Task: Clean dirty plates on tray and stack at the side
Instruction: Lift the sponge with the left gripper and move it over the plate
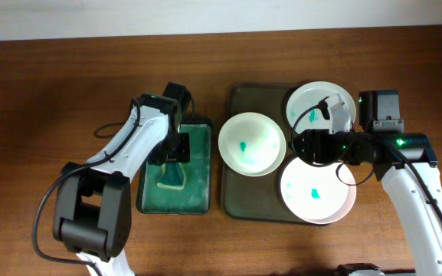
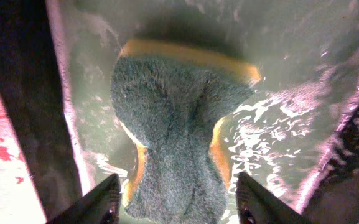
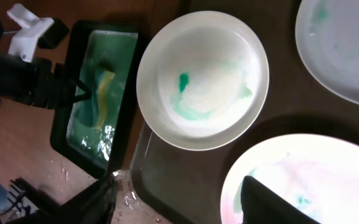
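Observation:
Three white plates with teal stains lie on the dark tray [image 1: 240, 195]: one at its left edge [image 1: 252, 143], one at the back right [image 1: 312, 100], one at the front right [image 1: 317, 192]. My right gripper [image 1: 301, 146] hovers open and empty above the tray among the three plates. In the right wrist view its fingers [image 3: 179, 199] straddle bare tray [image 3: 185, 168], with the left plate [image 3: 203, 78] ahead and the front plate [image 3: 303, 180] under one finger. My left gripper [image 1: 176, 153] is down in the basin, open [image 2: 179, 205], with its fingers either side of a green-and-yellow sponge [image 2: 173, 124].
The green sponge basin [image 1: 198, 184] holds water and stands just left of the tray, almost touching the left plate. It also shows in the right wrist view [image 3: 86, 118]. Water drops lie on the wood table [image 1: 52, 100] by the tray corner.

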